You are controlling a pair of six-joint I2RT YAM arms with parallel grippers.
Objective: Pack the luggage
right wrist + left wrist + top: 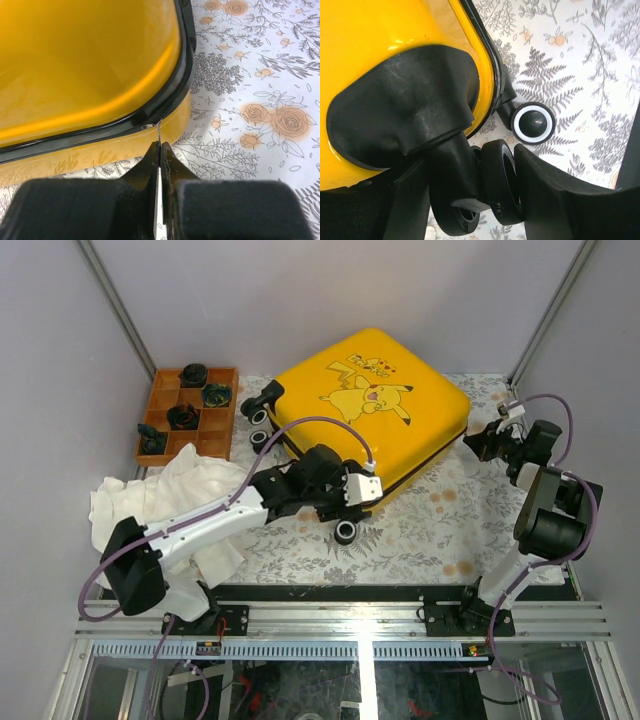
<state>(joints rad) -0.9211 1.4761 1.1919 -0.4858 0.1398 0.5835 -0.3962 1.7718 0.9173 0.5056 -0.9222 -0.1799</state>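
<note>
Left of the luggage [372,390] sits an orange tray [216,432] with dark rolls [183,416] in it. A white cloth [195,485] lies nearer, also left of the luggage. The left gripper [470,170] is at the luggage's near left corner, pinching a black wheel [499,182] between its fingers. The yellow luggage lies flat and shut in the middle of the flowery mat [440,520]. At its right corner the right gripper [159,147] is pressed together on a thin zip tab [158,131].
</note>
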